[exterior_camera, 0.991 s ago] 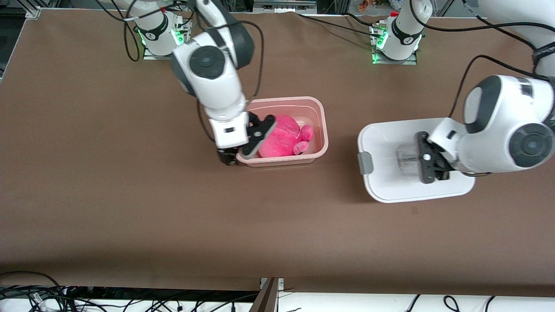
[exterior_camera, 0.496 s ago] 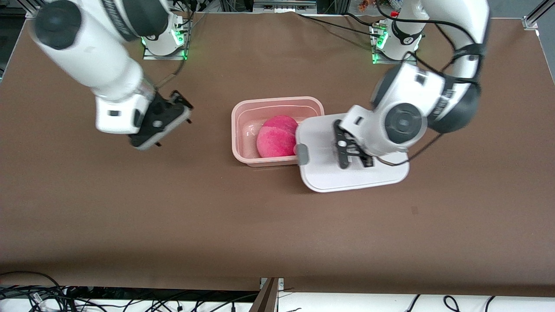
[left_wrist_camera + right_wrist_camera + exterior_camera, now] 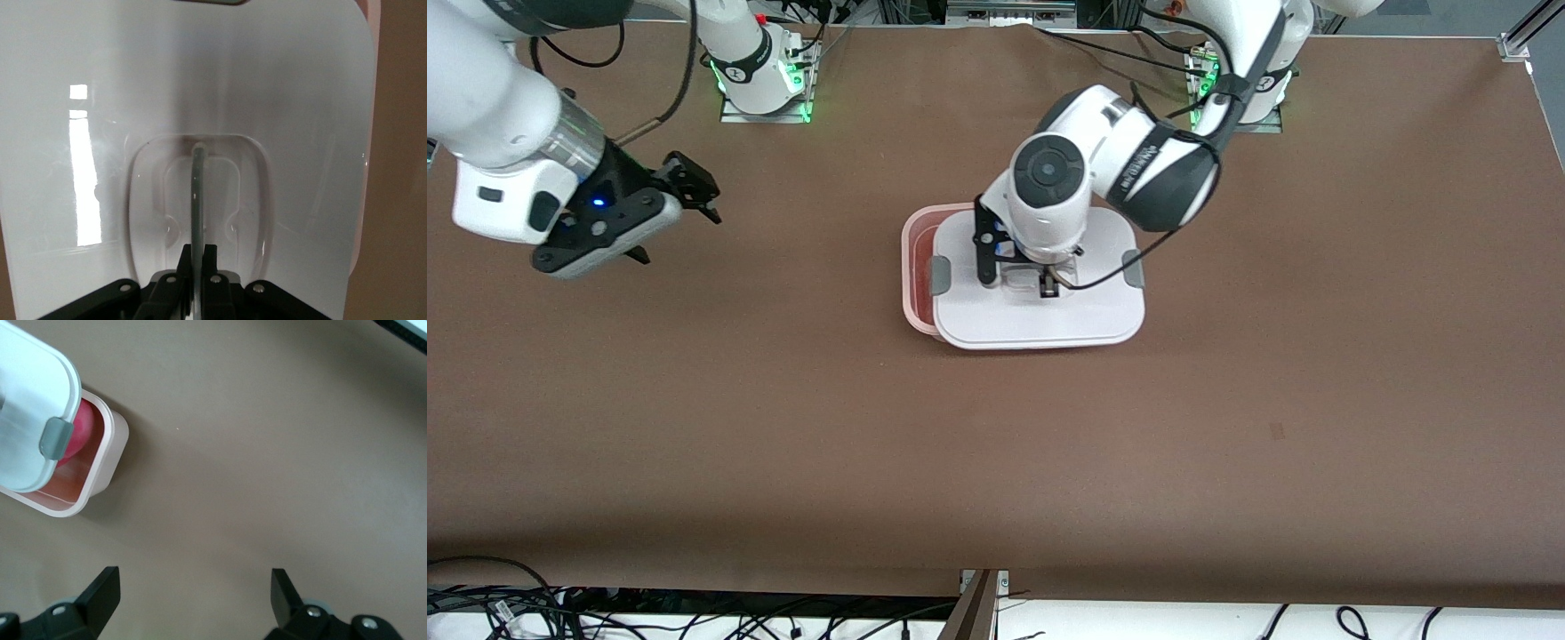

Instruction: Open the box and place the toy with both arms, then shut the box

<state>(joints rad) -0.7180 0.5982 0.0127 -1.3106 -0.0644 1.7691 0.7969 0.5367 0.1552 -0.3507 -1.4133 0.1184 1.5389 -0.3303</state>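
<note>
The pink box [image 3: 912, 267] stands mid-table. The white lid [image 3: 1040, 316] with grey side clips [image 3: 939, 275] is held just above it, shifted toward the left arm's end, so a strip of the box stays uncovered. My left gripper [image 3: 1027, 277] is shut on the lid's clear handle [image 3: 197, 193], as the left wrist view [image 3: 198, 250] shows. The pink toy [image 3: 79, 430] shows in the box under the lid's edge [image 3: 27, 407] in the right wrist view. My right gripper [image 3: 694, 191] is open and empty over bare table toward the right arm's end; it also shows in the right wrist view [image 3: 193, 581].
The brown table [image 3: 996, 462] spreads wide around the box. The arm bases [image 3: 760, 67] stand along its edge farthest from the front camera. Cables hang past the edge nearest the front camera.
My left gripper has carried the lid through the air from beside the box to just above it. My right gripper has drawn away from the box toward its own end of the table.
</note>
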